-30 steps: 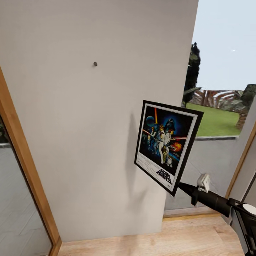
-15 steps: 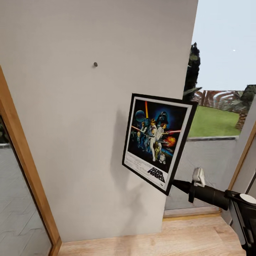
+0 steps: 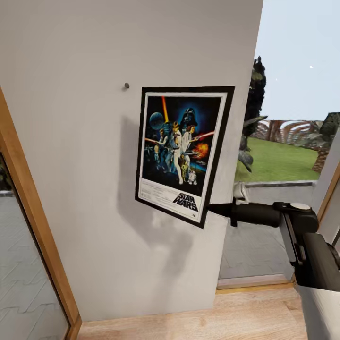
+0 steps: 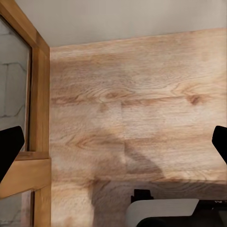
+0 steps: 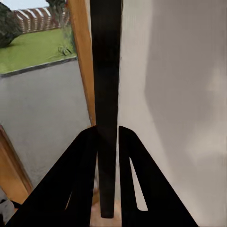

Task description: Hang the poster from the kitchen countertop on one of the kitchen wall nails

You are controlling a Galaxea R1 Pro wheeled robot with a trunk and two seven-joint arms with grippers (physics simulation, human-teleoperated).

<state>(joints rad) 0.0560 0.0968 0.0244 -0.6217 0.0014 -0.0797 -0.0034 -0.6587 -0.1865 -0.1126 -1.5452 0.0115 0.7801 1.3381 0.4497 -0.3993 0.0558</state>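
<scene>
The Star Wars poster [image 3: 182, 151] in its thin black frame hangs in the air close to the pale grey wall, nearly upright. My right gripper [image 3: 211, 209] is shut on its lower right corner, arm reaching in from the right. A small dark wall nail [image 3: 126, 85] sticks out just left of the poster's top left corner. In the right wrist view the poster's black edge [image 5: 106, 94] runs edge-on between the two fingers [image 5: 82, 170]. My left gripper [image 4: 113, 142] is open, pointing down at the wooden floor, its dark fingertips [image 4: 9, 146] at the picture's sides.
A wooden door frame [image 3: 28, 208] with glass runs down the left of the wall. To the right, a window opening [image 3: 283, 156] shows lawn and trees, with another wooden frame [image 3: 326, 198] at its edge. Wooden floor [image 3: 198, 316] lies below.
My right arm has lifted the poster up and to the left, toward the nail, and turned it from tilted to nearly upright, closer to the wall.
</scene>
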